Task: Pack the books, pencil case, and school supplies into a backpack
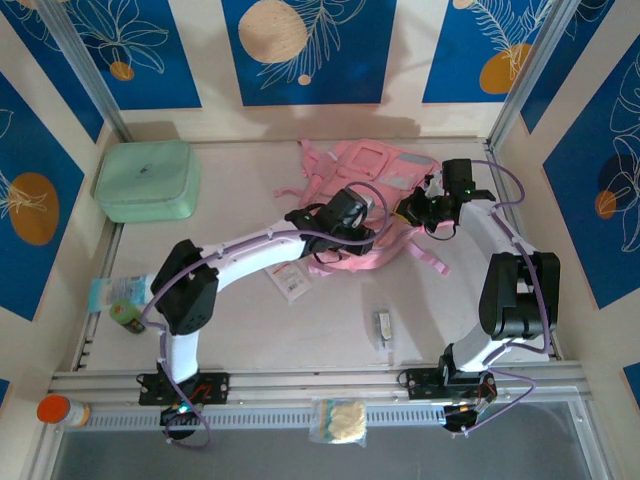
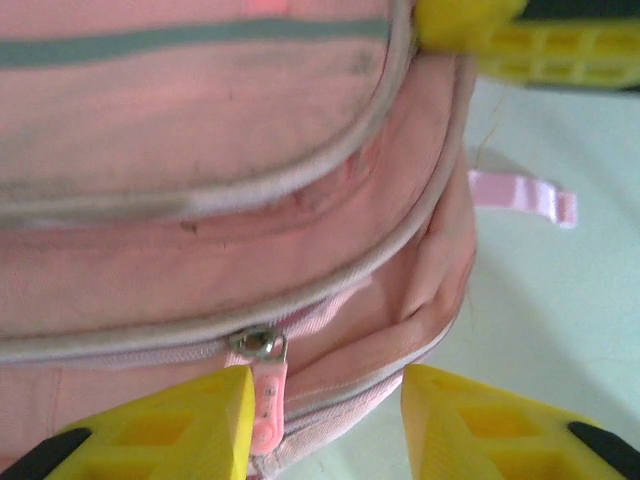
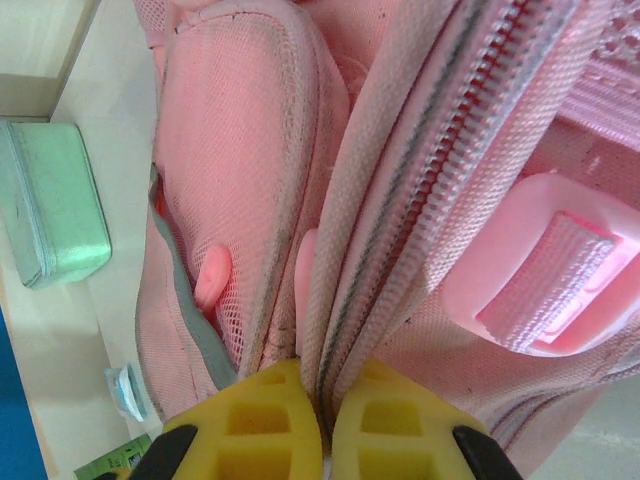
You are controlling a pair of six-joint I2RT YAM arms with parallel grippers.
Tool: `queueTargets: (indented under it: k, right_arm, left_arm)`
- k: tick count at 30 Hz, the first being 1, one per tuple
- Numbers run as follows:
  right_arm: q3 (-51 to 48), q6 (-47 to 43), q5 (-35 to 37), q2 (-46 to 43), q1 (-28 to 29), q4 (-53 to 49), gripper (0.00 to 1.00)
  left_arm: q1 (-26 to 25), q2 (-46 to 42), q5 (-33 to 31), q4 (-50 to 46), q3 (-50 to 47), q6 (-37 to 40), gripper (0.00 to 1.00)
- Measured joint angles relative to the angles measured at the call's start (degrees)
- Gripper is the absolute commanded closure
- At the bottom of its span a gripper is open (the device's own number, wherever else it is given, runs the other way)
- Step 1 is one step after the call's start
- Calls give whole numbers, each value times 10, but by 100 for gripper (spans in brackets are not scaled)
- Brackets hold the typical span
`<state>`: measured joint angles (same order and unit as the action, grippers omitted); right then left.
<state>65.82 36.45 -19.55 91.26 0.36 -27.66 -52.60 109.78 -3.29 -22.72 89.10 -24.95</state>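
Observation:
The pale pink backpack (image 1: 385,170) lies at the back middle of the table. My left gripper (image 1: 352,228) is open at its near edge; in the left wrist view the left gripper (image 2: 325,420) straddles the backpack (image 2: 200,130) rim, with the metal slider and pink zipper pull (image 2: 263,400) beside its left fingertip. My right gripper (image 3: 325,410) is shut on a zippered edge of the backpack (image 3: 400,200), seen from above at the right gripper (image 1: 415,210). The white pencil case (image 1: 291,282) lies partly under the left arm. The tiny pale supply item (image 1: 382,327) lies nearer. The books are out of view.
A mint-green zip case (image 1: 147,180) sits back left, also seen as the mint case (image 3: 55,200). A teal packet (image 1: 112,292) and a green bottle (image 1: 126,316) lie at the left edge. An orange-capped bottle (image 1: 58,410) and a clear packet (image 1: 340,421) rest on the front rail.

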Motion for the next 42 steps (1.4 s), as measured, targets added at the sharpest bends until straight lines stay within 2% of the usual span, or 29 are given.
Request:
queueTargets:
  k: [6,11,13,20,24,28,30,33,36,39,42]
  right_arm:
    - [0,6,-2,0,0,2,100]
    - [0,10,-2,0,0,2,100]
    - [0,11,-2,0,0,2,100]
    - [0,11,-2,0,0,2,99]
    - [0,17,-4,0,-2,2,77]
    - [-23,49,-7,-16,0,12,51]
    - [-50,76,-8,-41,9,21,44]
    - [-103,139,-10,-91,37,47,38]
    - [-153,215,-8,-129,71,81,36]
    - [-171,280,12,-131,102,110,38]
    - [-174,330,39,-116,116,140,47]
  left_arm:
    - [1,16,-4,-22,0,1,52]
    - [2,42,-18,-27,16,2,56]
    - [3,56,-20,-32,31,5,61]
    - [7,74,-22,-35,52,11,87]
    - [11,74,-17,-34,52,10,100]
    - [11,69,-13,-26,40,9,100]
    - [11,65,-12,-23,35,9,100]
    - [11,56,-8,-16,26,8,100]
    - [11,45,-5,-6,16,4,100]
    - [12,40,-3,-2,14,-1,100]
    - [12,40,-1,0,11,-2,100]
